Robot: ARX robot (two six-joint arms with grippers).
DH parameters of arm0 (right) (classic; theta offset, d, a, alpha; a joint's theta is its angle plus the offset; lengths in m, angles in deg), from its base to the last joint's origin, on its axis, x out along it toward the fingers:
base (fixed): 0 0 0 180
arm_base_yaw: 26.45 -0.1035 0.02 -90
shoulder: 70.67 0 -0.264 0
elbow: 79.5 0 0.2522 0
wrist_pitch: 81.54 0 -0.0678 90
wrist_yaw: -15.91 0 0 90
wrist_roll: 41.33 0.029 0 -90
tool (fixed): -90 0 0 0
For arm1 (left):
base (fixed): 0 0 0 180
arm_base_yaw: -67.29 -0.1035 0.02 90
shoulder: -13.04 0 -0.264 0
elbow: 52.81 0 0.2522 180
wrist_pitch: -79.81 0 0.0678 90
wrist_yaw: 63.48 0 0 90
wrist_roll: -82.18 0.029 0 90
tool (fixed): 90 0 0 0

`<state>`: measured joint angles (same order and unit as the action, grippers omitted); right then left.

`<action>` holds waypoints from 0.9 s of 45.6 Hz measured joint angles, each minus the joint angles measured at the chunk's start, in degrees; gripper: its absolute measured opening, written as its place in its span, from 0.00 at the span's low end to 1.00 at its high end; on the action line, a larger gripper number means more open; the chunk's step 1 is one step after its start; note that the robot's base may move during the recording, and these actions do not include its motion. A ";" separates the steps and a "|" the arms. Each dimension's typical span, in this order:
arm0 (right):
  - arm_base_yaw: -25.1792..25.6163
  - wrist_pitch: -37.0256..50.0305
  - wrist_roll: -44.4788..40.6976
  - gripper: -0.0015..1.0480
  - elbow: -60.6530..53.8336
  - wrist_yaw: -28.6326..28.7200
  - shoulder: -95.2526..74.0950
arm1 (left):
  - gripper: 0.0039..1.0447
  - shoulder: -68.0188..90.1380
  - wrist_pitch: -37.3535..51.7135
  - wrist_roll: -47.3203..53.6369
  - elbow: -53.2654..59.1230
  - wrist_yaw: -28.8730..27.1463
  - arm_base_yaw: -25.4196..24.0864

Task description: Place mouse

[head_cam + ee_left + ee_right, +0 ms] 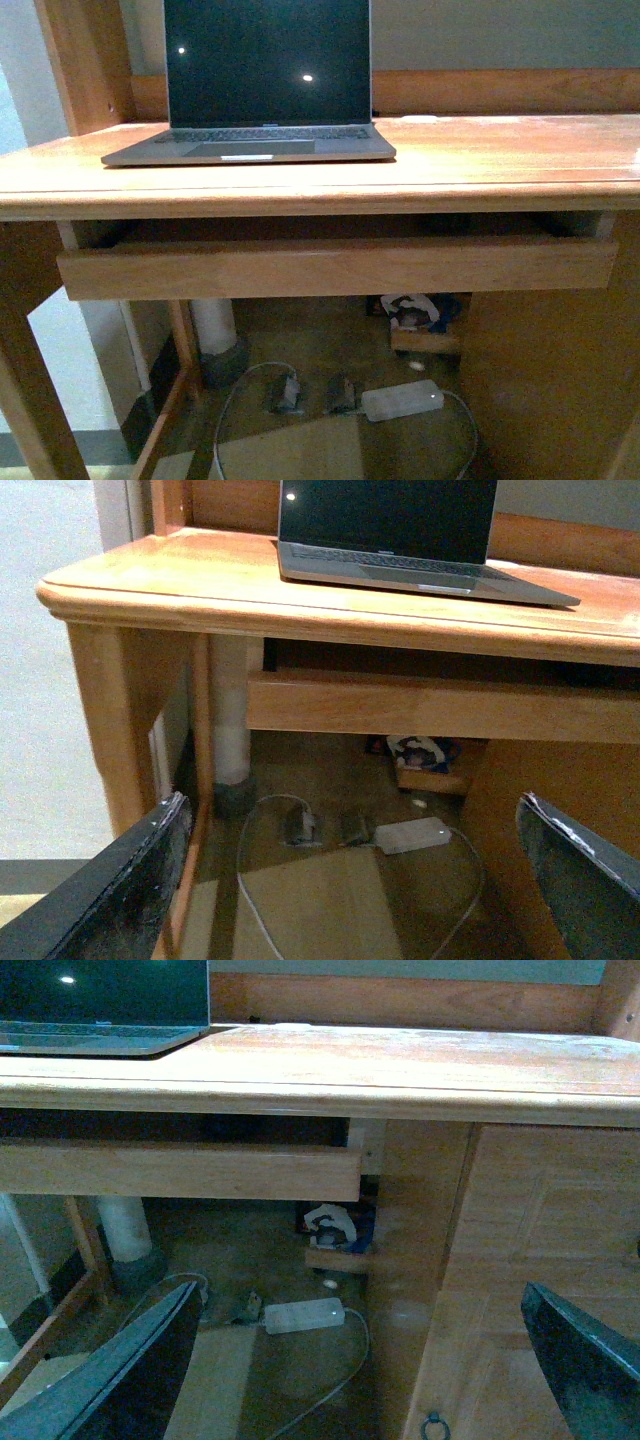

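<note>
The black mouse is in the right part of the drawer under the desk top. A wooden desk (480,160) carries an open grey laptop (255,140) at its back left, also in the left wrist view (400,570) and the right wrist view (90,1035). Under the top a wide drawer (330,265) stands pulled out a little. My left gripper (350,880) is open and empty, low in front of the desk's left half. My right gripper (360,1360) is open and empty, low in front of the desk's right side. Neither arm shows in the front view.
On the floor under the desk lie a white power adapter (402,400) with a grey cable (470,880) and two small plugs (288,392). A cabinet door with a ring pull (432,1426) closes the desk's right side. The left leg (110,720) stands near my left gripper.
</note>
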<state>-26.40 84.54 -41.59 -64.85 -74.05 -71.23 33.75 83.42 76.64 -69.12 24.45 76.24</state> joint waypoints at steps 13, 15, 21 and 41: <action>0.00 0.00 0.00 0.94 0.00 0.00 0.00 | 0.94 43.78 30.34 -12.13 -11.37 2.99 0.87; 0.00 0.00 0.00 0.94 0.00 0.00 0.00 | 0.94 50.73 33.68 -15.30 -14.25 4.55 1.14; 0.00 0.00 0.00 0.94 0.00 0.00 0.00 | 0.94 63.80 37.20 -23.02 -20.44 7.98 1.07; 0.00 0.00 0.00 0.94 0.00 0.00 0.00 | 0.94 83.80 47.82 -38.88 -31.34 11.96 0.94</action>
<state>-26.40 84.54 -41.59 -64.85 -74.05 -71.23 117.55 131.24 37.76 -100.46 36.41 77.18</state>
